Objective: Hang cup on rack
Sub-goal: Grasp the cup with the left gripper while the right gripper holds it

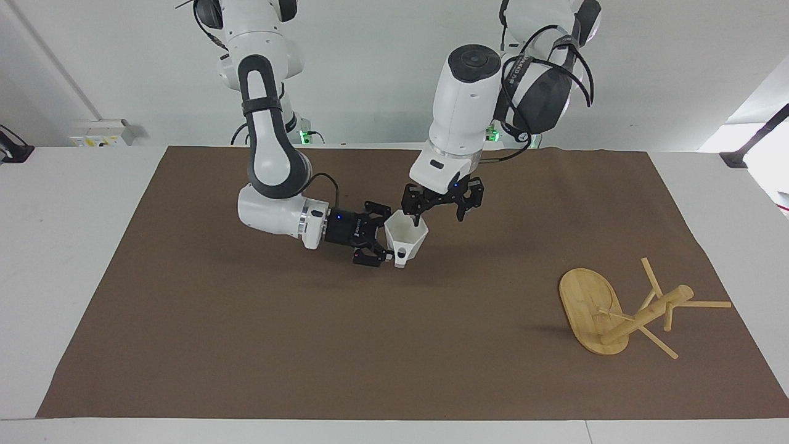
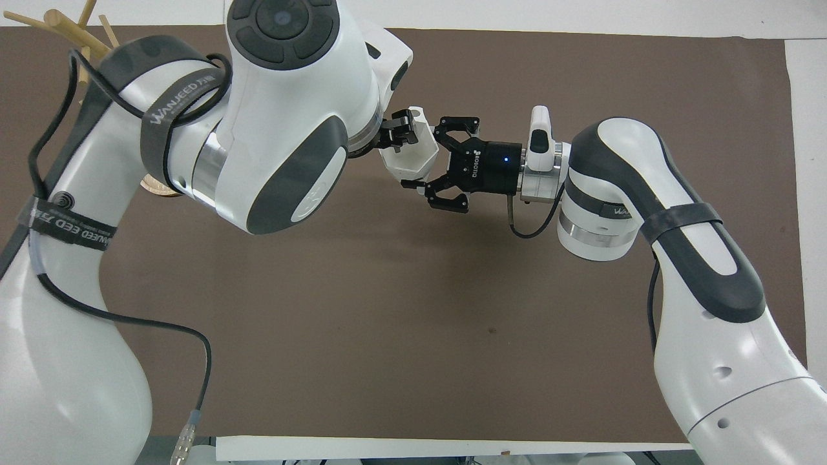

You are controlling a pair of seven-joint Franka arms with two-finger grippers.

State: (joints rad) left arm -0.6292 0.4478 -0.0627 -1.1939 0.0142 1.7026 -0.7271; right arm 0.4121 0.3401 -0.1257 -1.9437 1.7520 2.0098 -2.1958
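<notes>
your right hand (image 1: 381, 242) is clamped on the small white faceted plastic cup (image 1: 407, 237), held up over the brown table (image 1: 246, 345). your left hand (image 1: 439, 206), fingers apart, straddles the cup's rim; close squarely before the right lets go. the upright light bamboo rack (image 1: 616, 314) stands well apart from the cup.

The rack (image 1: 607, 311) stands upright on the mat (image 1: 246, 345) on the left arm's side.

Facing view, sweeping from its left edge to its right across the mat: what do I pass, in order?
Right claw shut on the white cup → left claw open over the cup's rim → upright bamboo rack standing on the brown mat.
</notes>
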